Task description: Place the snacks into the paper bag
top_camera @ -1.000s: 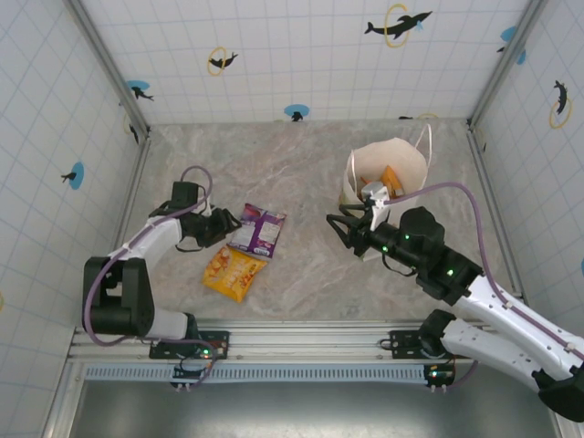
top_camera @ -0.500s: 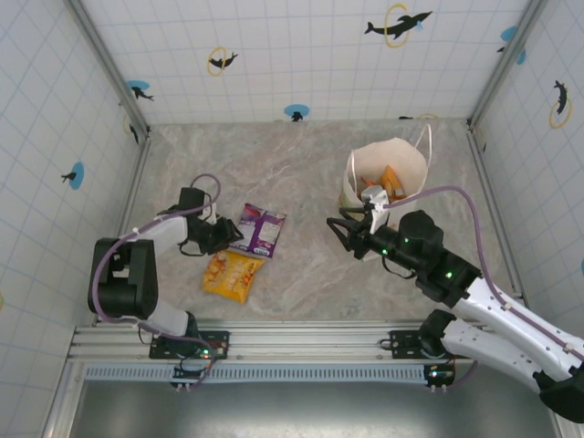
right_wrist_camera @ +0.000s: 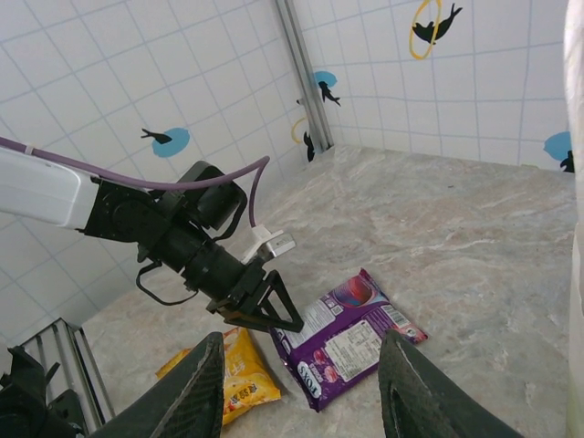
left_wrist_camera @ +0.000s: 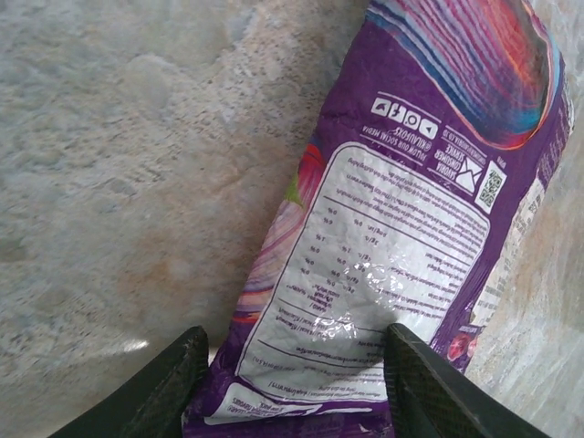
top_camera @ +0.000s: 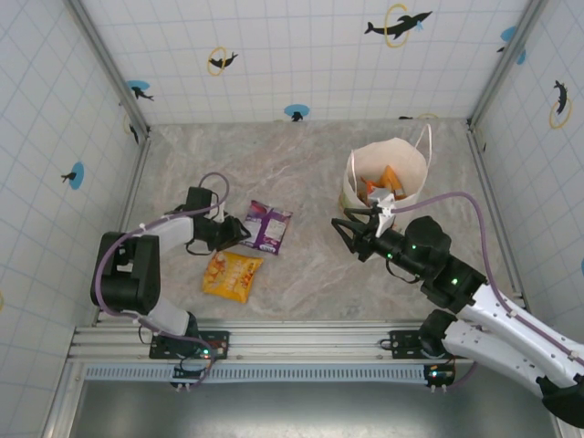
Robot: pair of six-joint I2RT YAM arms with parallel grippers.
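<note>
**Two packets on the worktop, more in the standing bag**

The purple packet (top_camera: 266, 226) lies flat left of the worktop's middle, with its white printed back panel facing up. The yellow-orange packet (top_camera: 232, 276) lies flat just beside it, closer to the near edge. The cream-white paper bag (top_camera: 352, 182) stands upright with its mouth open, toward the far right corner. Orange packets (top_camera: 391, 177) show inside the bag.

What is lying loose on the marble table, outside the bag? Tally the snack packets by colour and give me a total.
Shiny purple snack packet: 1
Shiny yellow-orange snack packet: 1
Total: 2
Orange packets inside the cream-white paper bag are not counted.
</note>
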